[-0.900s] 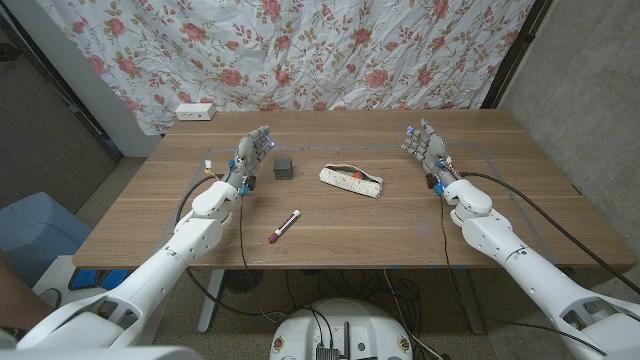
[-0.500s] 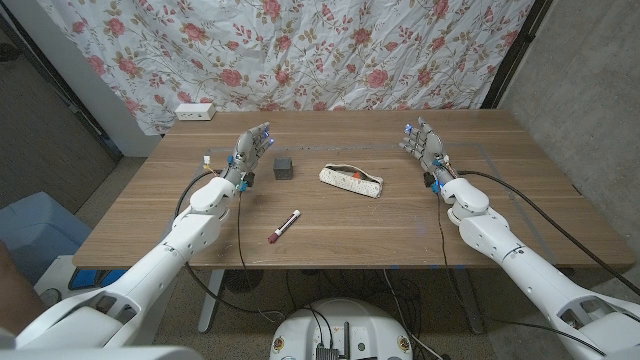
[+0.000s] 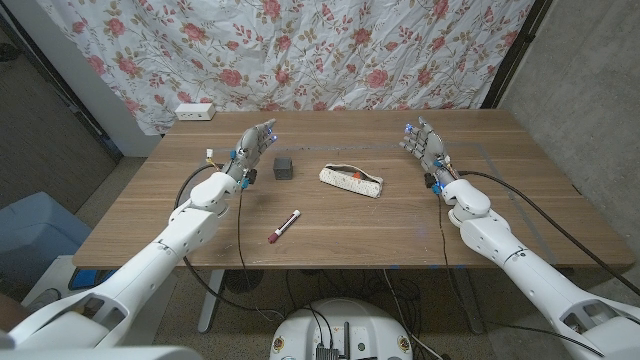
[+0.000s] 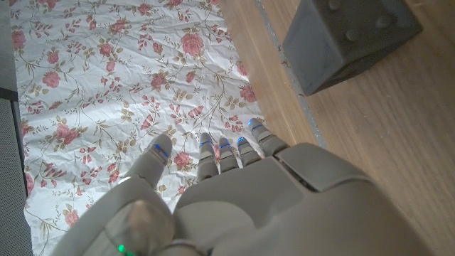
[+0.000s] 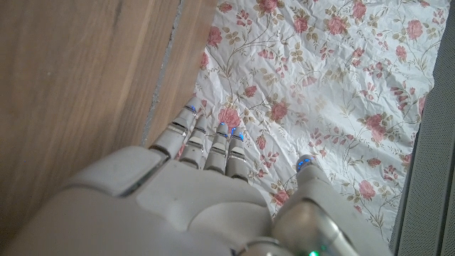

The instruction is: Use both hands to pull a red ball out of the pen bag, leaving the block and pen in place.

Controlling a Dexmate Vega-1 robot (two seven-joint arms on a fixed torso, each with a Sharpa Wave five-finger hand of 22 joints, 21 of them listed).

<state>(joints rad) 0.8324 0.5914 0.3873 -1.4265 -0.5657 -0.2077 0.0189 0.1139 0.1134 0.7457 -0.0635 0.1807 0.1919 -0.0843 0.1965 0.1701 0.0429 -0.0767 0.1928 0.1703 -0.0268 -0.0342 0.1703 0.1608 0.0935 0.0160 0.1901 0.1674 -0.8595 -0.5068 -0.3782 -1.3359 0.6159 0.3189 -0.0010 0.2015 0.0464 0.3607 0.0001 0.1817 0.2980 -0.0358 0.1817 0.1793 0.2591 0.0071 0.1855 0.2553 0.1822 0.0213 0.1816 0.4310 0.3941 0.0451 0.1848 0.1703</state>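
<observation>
Pre-reach step, my read: nothing gripped yet, both hands off the bag. Tabletop point(image 3: 400, 225) carries everything. Left arm comes in long from the near-left corner, right arm from near-right. Pen bag point(image 3: 351, 180) lies mid-table, between the two hands, well apart from each. Left hand point(image 3: 253, 148) is raised, fingers apart, empty, just beside the dark block point(image 3: 284, 166). Right hand point(image 3: 425, 146) is raised too, fingers spread, empty. Pen point(image 3: 283, 227) lies nearer the robot, clear of the bag. Red ball: can't confirm, just something orange-red inside the bag's open mouth. Next move probably needs both hands converging on the bag, one pinning, one extracting, left avoiding the block.
</observation>
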